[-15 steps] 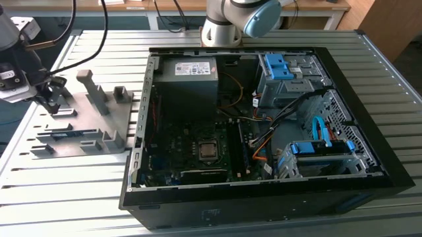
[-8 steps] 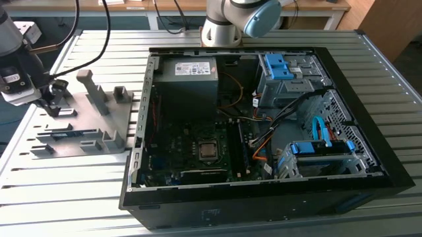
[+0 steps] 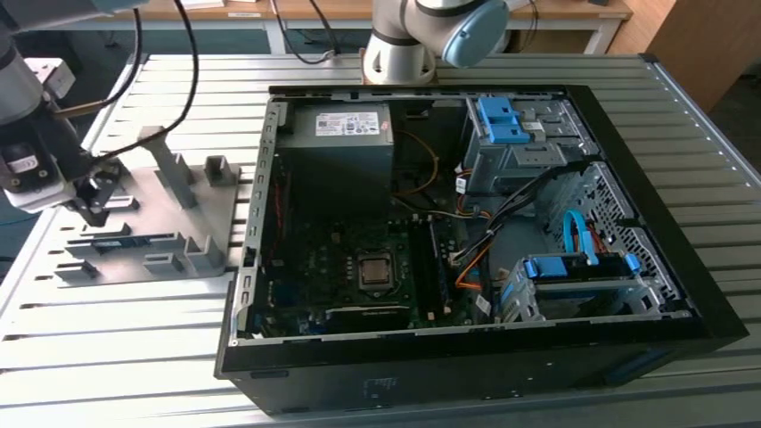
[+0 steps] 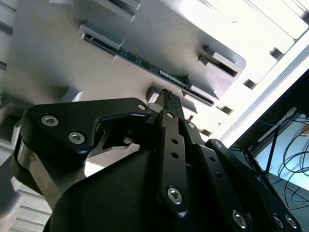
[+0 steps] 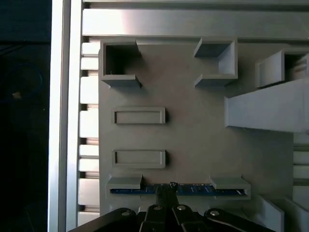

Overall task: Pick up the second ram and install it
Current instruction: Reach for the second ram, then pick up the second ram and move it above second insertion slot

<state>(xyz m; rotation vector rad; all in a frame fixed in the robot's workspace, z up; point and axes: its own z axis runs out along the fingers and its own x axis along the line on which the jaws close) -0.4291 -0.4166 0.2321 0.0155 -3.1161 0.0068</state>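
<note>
Second ram (image 5: 203, 190) sits slotted in the fixture (image 5: 193, 140), nine o'clock from the case (image 3: 476, 374); tool (image 5: 166, 191) at its middle, grip shut and empty. Pick-up stage, needing to open and go down first.

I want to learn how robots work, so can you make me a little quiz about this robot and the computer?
1. True or false: the second ram already sits inside the computer case.
2. Where is the gripper? A) at the second ram on the fixture plate, B) inside the computer case, C) resting on the computer case's rim.
3. What colour is the fixture plate?
Key: 1 false; 2 A; 3 grey.
</note>
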